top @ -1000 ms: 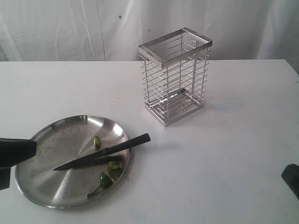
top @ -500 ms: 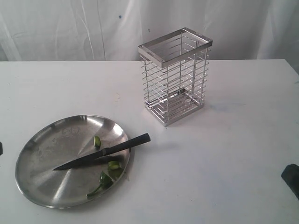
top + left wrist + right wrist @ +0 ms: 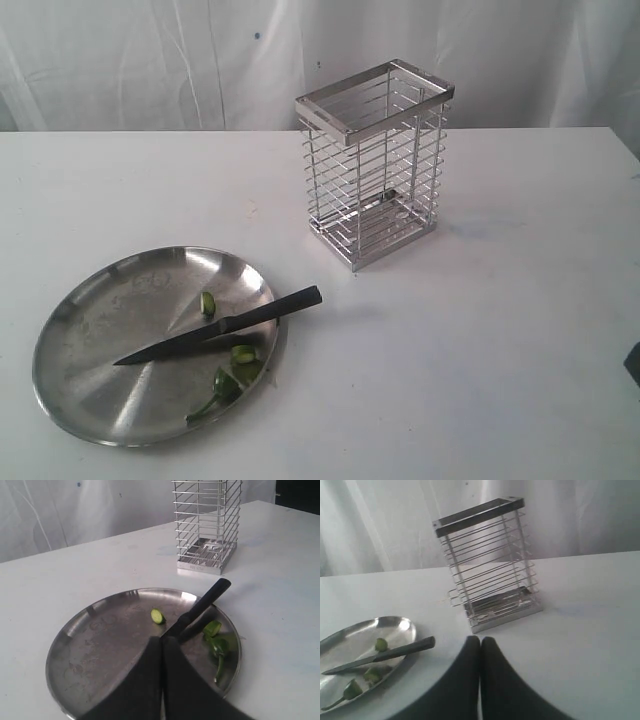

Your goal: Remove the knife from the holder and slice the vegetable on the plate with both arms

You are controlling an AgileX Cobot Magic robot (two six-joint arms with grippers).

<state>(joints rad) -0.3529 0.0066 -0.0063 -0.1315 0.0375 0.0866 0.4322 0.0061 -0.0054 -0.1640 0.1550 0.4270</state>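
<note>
The steel plate (image 3: 105,335) lies at the table's front left. The black knife (image 3: 222,326) rests across it, its handle poking over the right rim toward the empty wire holder (image 3: 375,165). Cut green vegetable pieces lie on the plate: a slice (image 3: 208,303) beyond the blade, a chunk (image 3: 243,354) and the stem end (image 3: 215,392) on the near side. My left gripper (image 3: 162,640) is shut and empty, held back on the near side of the plate (image 3: 95,640), pointing toward it. My right gripper (image 3: 480,640) is shut and empty above bare table, short of the holder (image 3: 490,565).
White table with a white curtain behind it. In the exterior view only a dark sliver of the right arm (image 3: 634,362) shows at the right edge; the left arm is outside that view.
The left arm has drawn back out of the exterior view at the left edge. The right arm has slid further off the right edge. Knife and pieces have not moved.
</note>
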